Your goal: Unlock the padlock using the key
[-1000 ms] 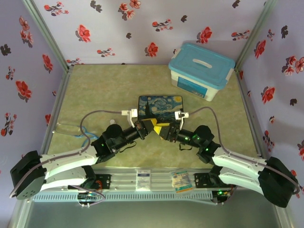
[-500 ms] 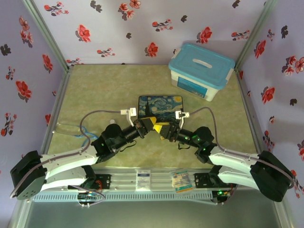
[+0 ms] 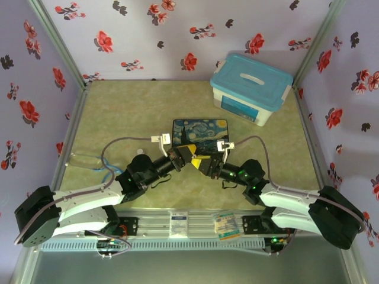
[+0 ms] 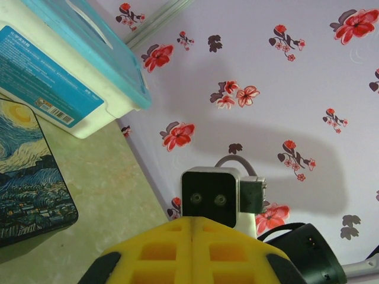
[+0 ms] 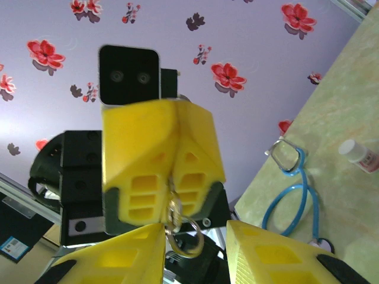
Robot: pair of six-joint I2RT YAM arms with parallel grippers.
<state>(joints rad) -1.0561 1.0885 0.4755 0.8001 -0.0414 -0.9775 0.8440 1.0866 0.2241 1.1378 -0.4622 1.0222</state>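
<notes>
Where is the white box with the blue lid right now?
In the top view, the white box with the blue lid stands at the far right corner of the table, behind and right of the starry-night box.

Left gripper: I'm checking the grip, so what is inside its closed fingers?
From the right wrist, the left gripper is shut, and a silver ring hangs from its tip. The pinched part is covered by the yellow fingers and cannot be identified.
</notes>
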